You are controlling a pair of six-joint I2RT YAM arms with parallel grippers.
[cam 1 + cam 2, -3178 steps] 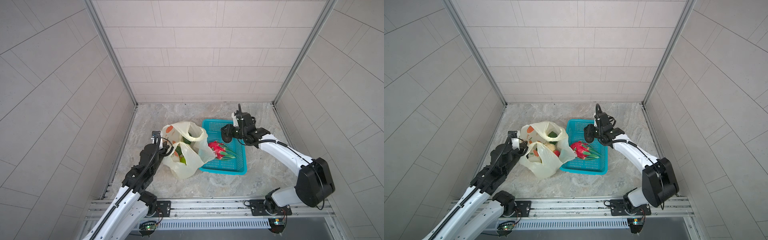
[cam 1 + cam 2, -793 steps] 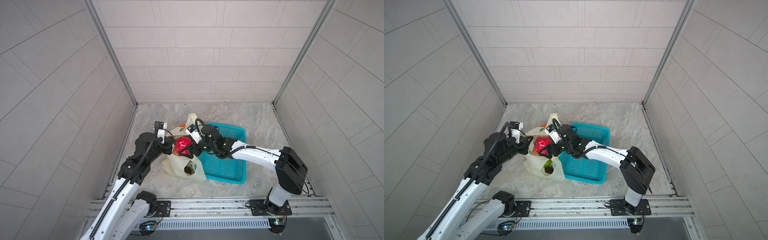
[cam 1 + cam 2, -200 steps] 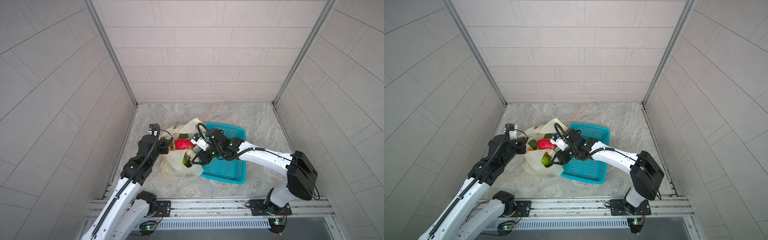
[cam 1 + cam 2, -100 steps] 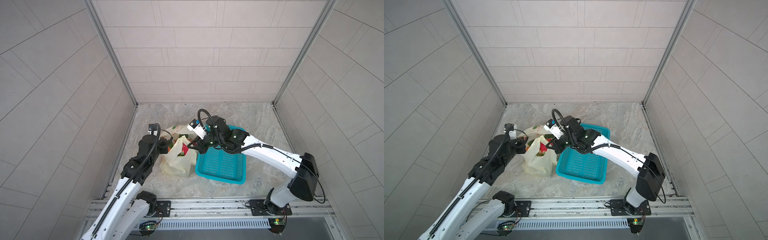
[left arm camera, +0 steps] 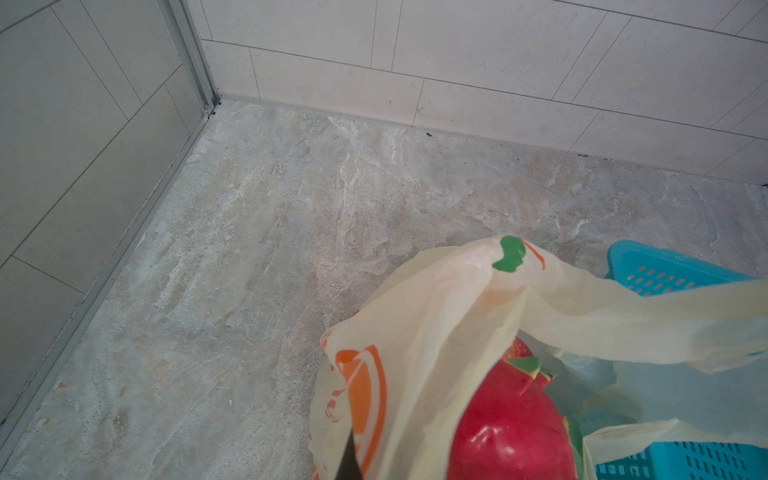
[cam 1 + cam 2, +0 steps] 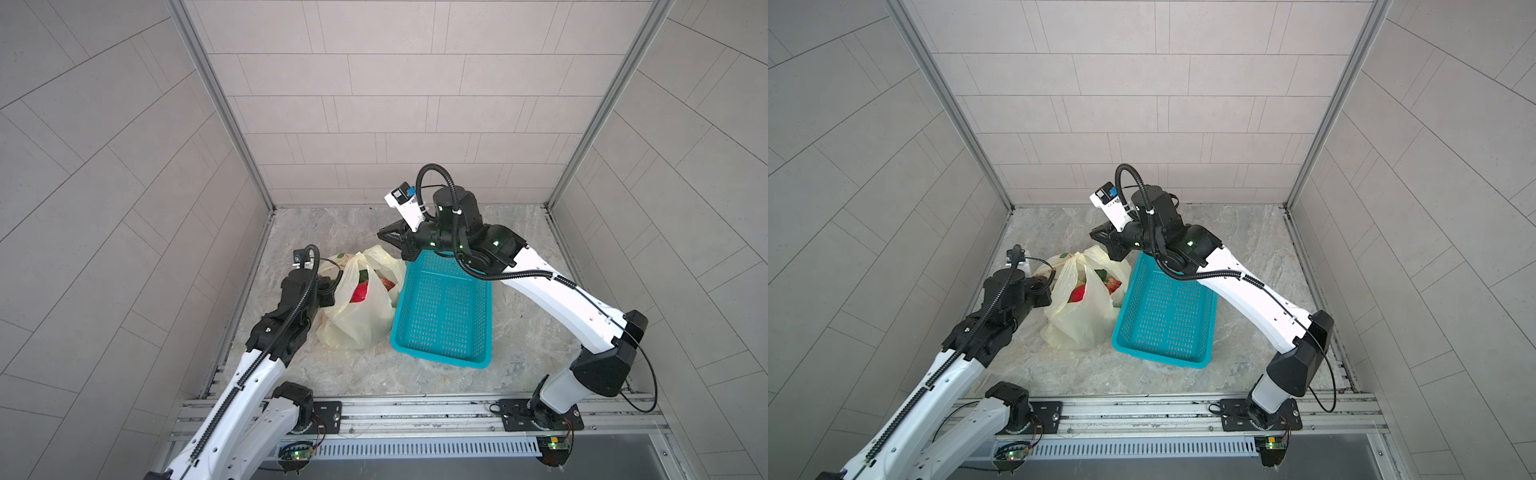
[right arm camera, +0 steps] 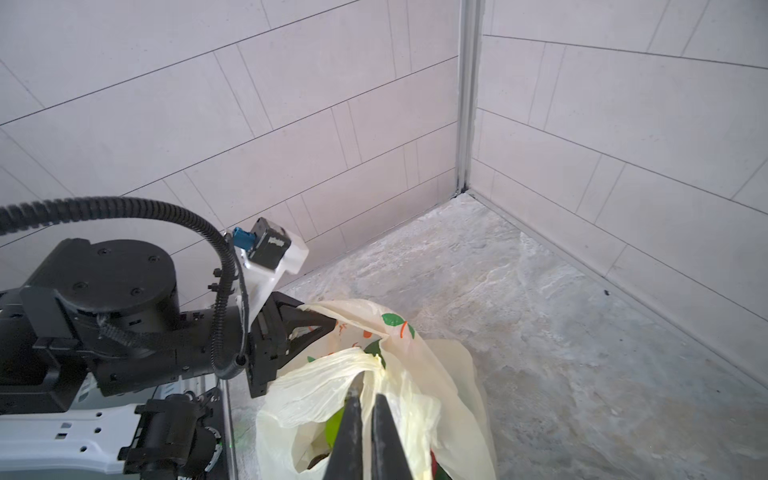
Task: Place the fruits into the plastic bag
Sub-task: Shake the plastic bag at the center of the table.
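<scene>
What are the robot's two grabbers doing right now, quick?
Left gripper: closed, pinching the edge of the plastic bag.
Right gripper: closed, pinching a bunched handle of the plastic bag.

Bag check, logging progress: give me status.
Both shut on bag handles: left end effector, right end effector. All visible fruit inside; basket empty. Nothing blocking.

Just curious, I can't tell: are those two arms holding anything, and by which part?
The left tool and right tool each pinch the plastic bag by one of its loop handles.
</scene>
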